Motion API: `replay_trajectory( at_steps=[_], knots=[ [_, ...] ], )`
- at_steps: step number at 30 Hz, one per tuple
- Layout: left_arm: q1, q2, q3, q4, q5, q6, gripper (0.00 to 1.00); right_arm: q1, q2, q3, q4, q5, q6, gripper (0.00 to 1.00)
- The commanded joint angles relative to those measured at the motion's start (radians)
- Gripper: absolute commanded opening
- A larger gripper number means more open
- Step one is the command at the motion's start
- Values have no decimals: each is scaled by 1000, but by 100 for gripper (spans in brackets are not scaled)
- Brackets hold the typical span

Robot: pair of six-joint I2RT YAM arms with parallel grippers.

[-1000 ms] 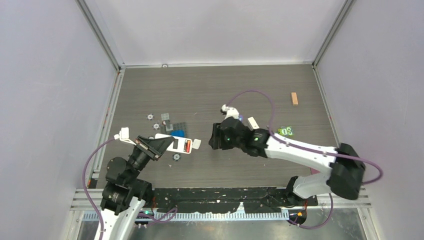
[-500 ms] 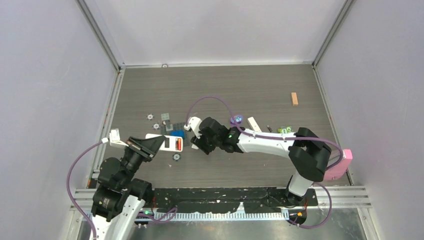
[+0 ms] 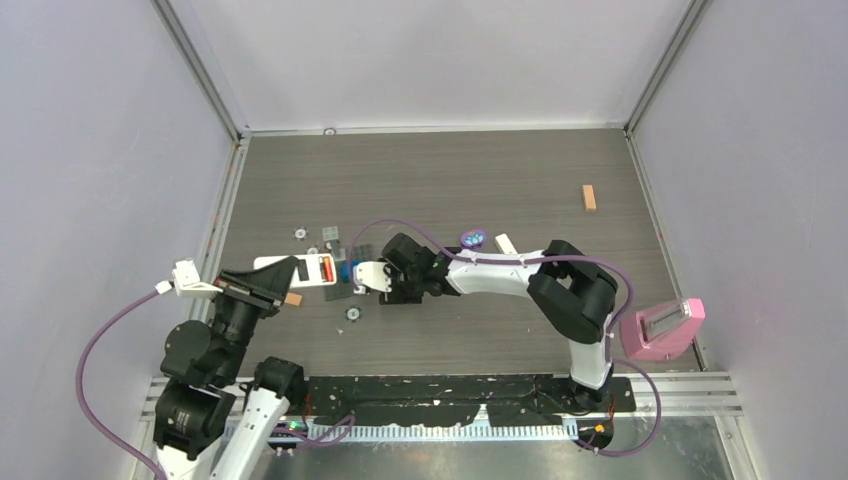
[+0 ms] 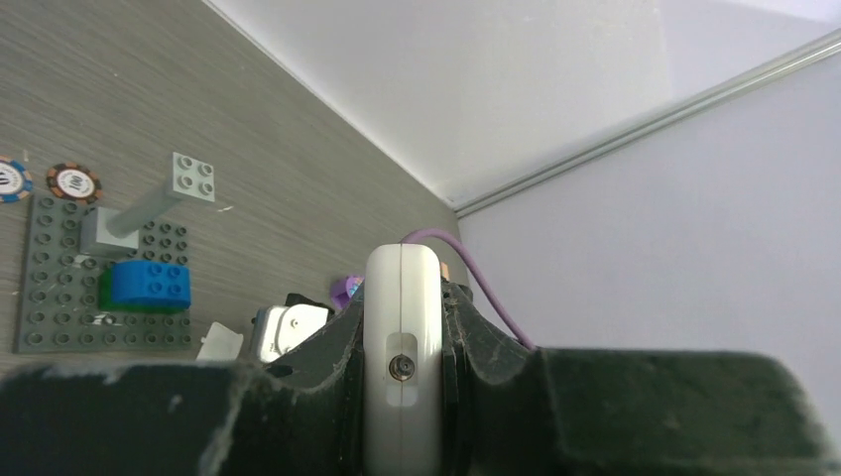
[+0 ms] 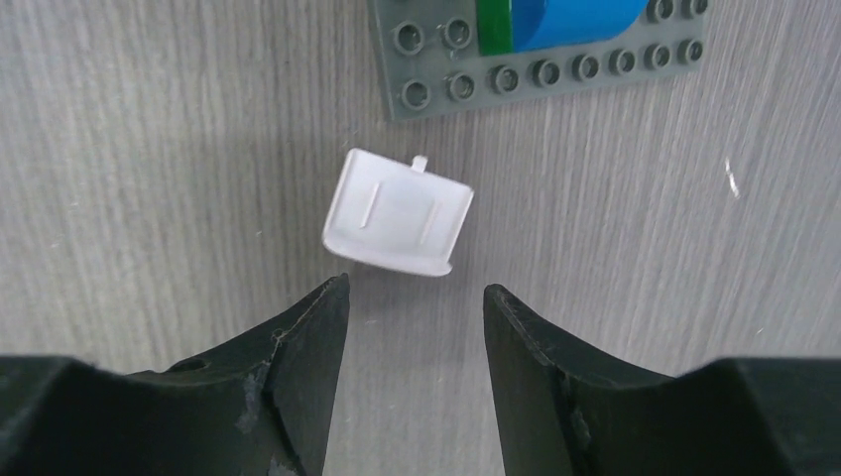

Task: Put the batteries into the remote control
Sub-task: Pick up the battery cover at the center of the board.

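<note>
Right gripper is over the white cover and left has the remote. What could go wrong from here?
1. The battery cover lies flat and askew to the open right gripper. Closing may skid it toward the grey baseplate instead of gripping it.
2. The left gripper pinches the remote control with an orange battery exposed. Pressing the cover on could twist it.

Pale lavender walls (image 3: 90, 150) enclose a dark grey wood-grain tabletop (image 3: 430, 170). Aluminium rails (image 3: 200, 70) run up the corners. Light is even and soft.
</note>
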Motion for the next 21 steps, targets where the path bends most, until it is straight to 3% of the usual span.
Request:
replay_trajectory(
  at_steps=[1,15,21],
  knots=[
    [6,49,28,35,-27,37,0,-8,51,74,6,-34,-117,56],
    [6,120,36,123,3,33,0,-7,78,88,-49,-184,-192,49],
    [6,124,32,140,9,24,0,-7,112,117,-86,-159,-200,22]
  ],
)
